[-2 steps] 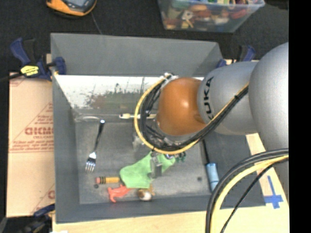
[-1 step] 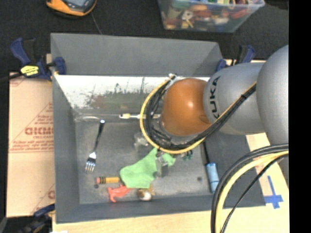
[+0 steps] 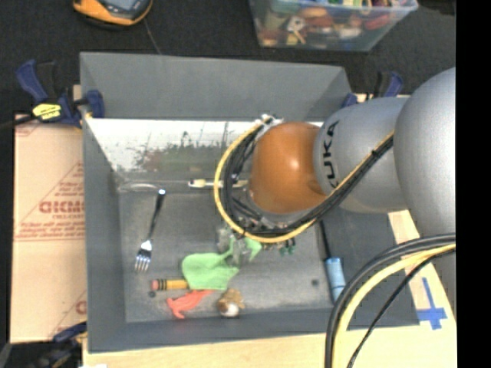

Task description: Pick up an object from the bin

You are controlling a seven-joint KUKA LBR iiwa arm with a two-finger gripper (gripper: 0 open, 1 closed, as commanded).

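My gripper (image 3: 234, 245) hangs under the wrist, low over the middle of the bin floor. Directly below and just left of it lies a crumpled light-green floppy piece (image 3: 205, 271), whose upper right corner reaches up to the gripper. Whether the gripper touches it I cannot tell. Just in front of the green piece lie a small brown and white lump (image 3: 229, 304) and a flat red shape (image 3: 186, 303). A short, thick orange-yellow pencil with a pinkish-red eraser end lies to the green piece's left.
A metal fork with a dark handle (image 3: 148, 234) lies on the left of the floor, tines toward the front. A blue tube (image 3: 335, 277) rests against the right wall. A thin pale rod (image 3: 209, 182) lies near the back wall.
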